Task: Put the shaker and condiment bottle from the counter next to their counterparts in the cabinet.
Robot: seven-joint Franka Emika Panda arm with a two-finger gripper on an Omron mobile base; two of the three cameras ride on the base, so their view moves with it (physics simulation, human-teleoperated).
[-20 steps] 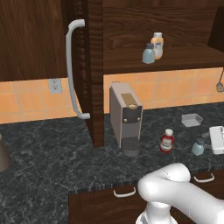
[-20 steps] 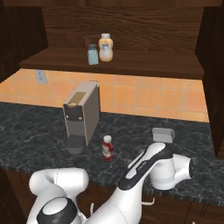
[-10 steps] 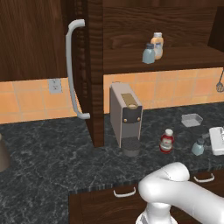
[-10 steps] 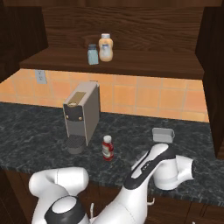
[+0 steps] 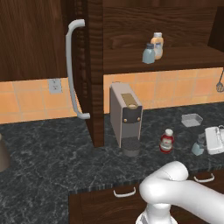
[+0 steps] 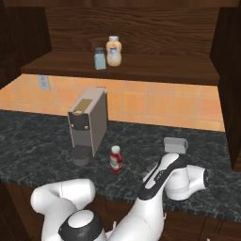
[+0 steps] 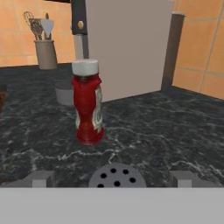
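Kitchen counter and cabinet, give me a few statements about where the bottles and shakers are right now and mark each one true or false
1. The condiment bottle stands upright on the counter. True.
2. The gripper is closed on the condiment bottle. False: its jaws are open and the bottle stands apart, ahead of it.
3. A shaker and a tan-orange bottle stand side by side on the cabinet shelf. True.
4. The coffee machine sits inside the cabinet. False: it stands on the counter below the shelf.
5. The cabinet shelf holds two shakers. False: it holds one; the other shaker is on the counter.
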